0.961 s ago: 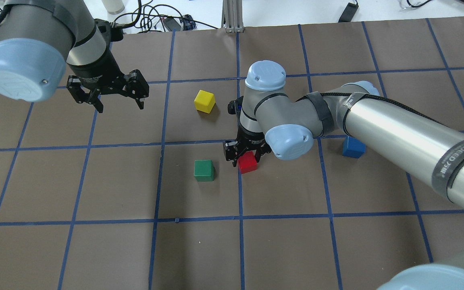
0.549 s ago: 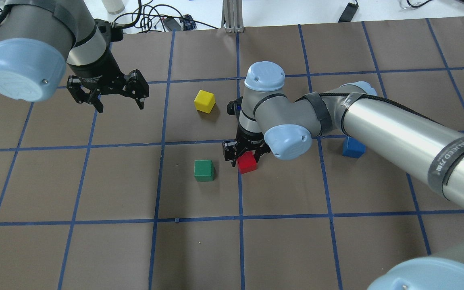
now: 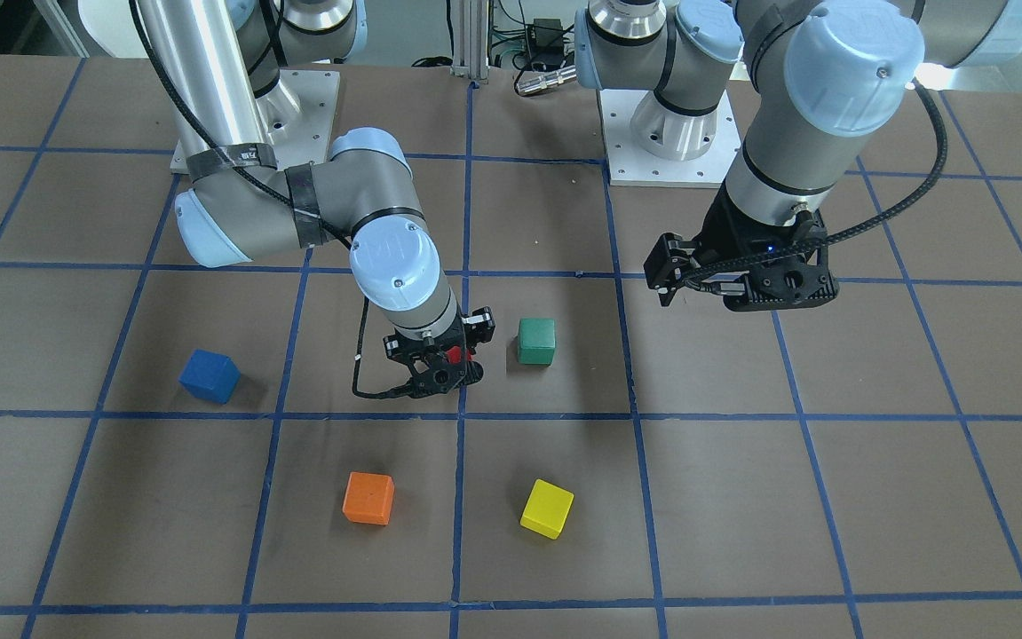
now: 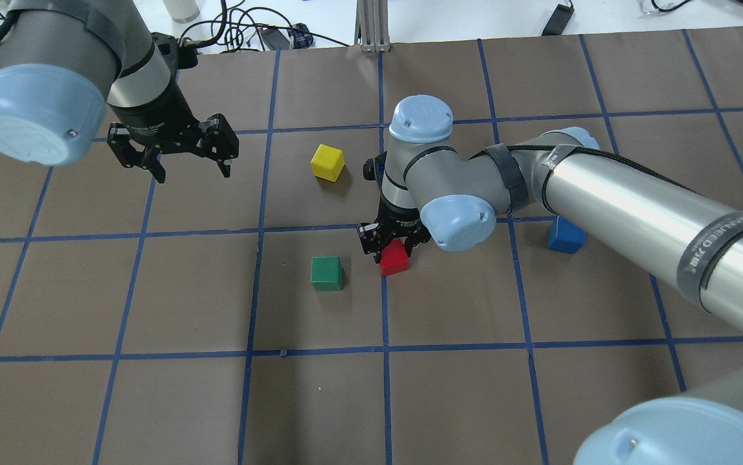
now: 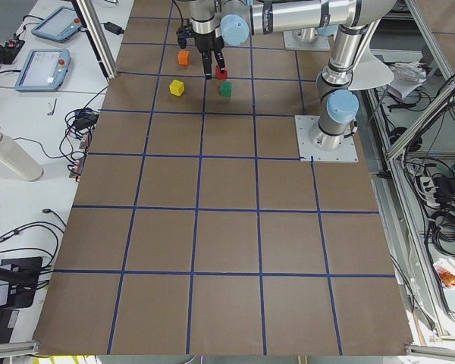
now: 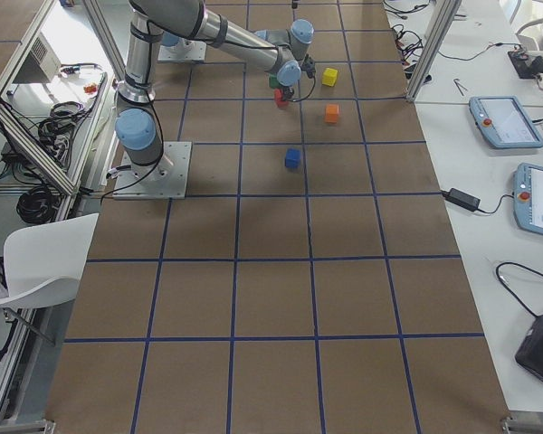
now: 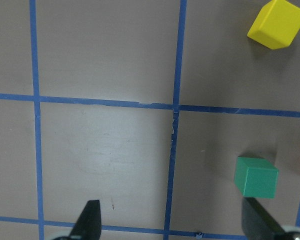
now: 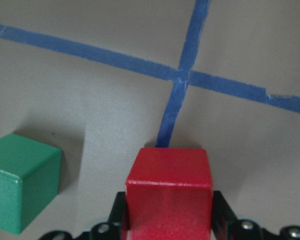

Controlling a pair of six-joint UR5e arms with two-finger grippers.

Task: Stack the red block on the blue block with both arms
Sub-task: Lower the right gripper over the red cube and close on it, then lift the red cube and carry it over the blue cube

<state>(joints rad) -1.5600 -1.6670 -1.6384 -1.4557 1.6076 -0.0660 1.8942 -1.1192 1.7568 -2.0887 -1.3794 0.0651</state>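
Observation:
The red block (image 4: 394, 258) sits between the fingers of my right gripper (image 4: 394, 250), which is shut on it near a tape crossing, low over the table. In the right wrist view the red block (image 8: 169, 192) fills the gap between both fingers. In the front view only a sliver of it (image 3: 455, 355) shows. The blue block (image 4: 566, 236) stands alone to the right, partly behind my right forearm; it also shows in the front view (image 3: 209, 376). My left gripper (image 4: 190, 166) is open and empty, hovering far to the left; it also shows in the left wrist view (image 7: 175, 222).
A green block (image 4: 326, 273) stands close to the left of the red one. A yellow block (image 4: 328, 162) lies further back. An orange block (image 3: 368, 497) sits beyond, hidden by my right arm in the overhead view. Brown paper (image 4: 152, 400) with blue tape lines covers the table.
My right gripper has barely moved with the red block in it. The left arm has not moved.

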